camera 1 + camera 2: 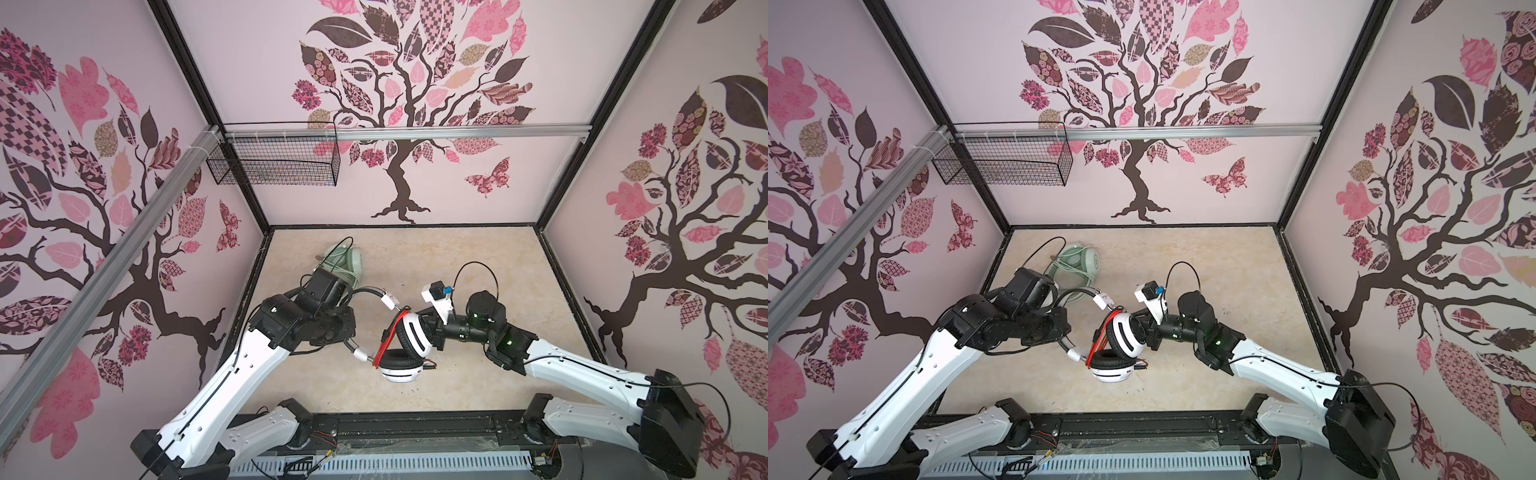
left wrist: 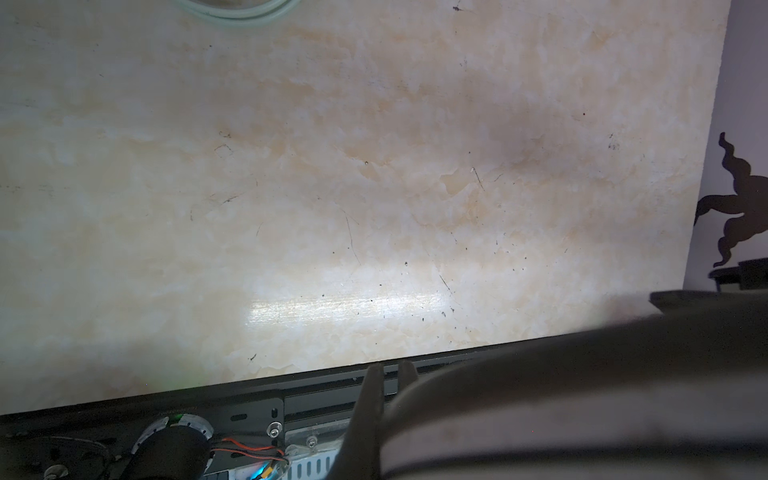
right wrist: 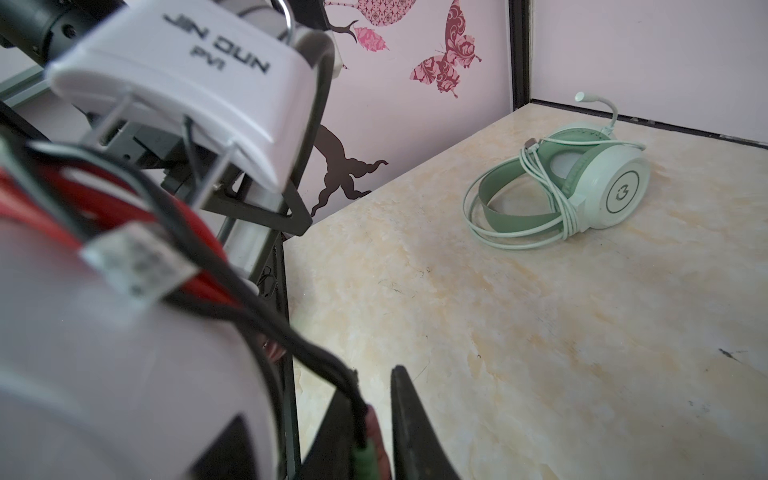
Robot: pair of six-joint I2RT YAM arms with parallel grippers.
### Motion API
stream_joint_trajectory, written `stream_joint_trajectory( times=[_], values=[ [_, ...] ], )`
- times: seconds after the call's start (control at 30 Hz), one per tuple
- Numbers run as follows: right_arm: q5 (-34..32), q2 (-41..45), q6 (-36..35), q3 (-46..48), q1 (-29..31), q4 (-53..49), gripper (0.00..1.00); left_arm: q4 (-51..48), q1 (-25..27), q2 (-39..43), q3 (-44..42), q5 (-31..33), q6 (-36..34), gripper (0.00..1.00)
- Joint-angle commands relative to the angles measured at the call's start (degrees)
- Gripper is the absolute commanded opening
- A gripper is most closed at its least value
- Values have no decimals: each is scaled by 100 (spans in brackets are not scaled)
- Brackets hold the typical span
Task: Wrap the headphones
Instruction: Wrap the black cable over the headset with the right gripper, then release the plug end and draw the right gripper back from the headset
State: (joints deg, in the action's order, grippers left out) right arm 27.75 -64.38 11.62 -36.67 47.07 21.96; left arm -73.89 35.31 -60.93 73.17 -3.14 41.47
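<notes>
The white-and-black headphones hang in the air above mid-table, one cup on the other, with the orange-red cable wound over them. My left gripper is shut on their thin black headband, mostly hidden under the wrist in both top views. My right gripper sits against the upper cup. Its fingers are parted, and the cable's plug end lies between them against one finger. The mint-green headphones lie at the back left, wrapped in their pale cable.
A black wire basket hangs on the back wall's aluminium rail. Patterned walls close the table on three sides. A black rail with the arm bases runs along the front edge. Bare marble table lies right of the mint-green pair.
</notes>
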Motion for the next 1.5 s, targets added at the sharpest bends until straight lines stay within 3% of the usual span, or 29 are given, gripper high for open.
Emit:
stream_joint_trajectory(
  times=[0.0,0.13,0.23,0.4,0.47,0.53,0.7,0.83,1.03,1.23,1.47],
  values=[
    [138,177,108,31,41,90,33,946,25,19,224,-517,471,0],
    [-238,451,-43,178,40,-150,47,960,24,-31,268,-551,498,0],
    [-470,655,-148,281,44,-337,52,987,24,-38,299,-548,535,0],
    [-1058,1002,-152,496,39,-758,70,878,24,-79,391,-398,568,0],
    [-1493,1129,33,592,17,-1050,82,795,24,-110,416,-284,581,0],
    [-1692,1197,347,688,-186,-1344,85,676,20,-152,427,-168,598,0],
    [-1408,1772,1027,1228,-891,-1715,90,336,20,-254,396,185,856,0],
    [-1739,2401,1235,1447,-925,-2308,99,196,22,-217,271,476,1134,0],
    [-3247,3149,1930,1639,-923,-3633,100,146,20,-248,-3,907,1583,0],
    [-3667,3457,2930,1693,-921,-4161,100,138,20,-574,-221,998,2053,0],
    [-4145,4080,3066,2239,-919,-4011,100,776,12,-1120,-450,753,2257,0]
  ],
)
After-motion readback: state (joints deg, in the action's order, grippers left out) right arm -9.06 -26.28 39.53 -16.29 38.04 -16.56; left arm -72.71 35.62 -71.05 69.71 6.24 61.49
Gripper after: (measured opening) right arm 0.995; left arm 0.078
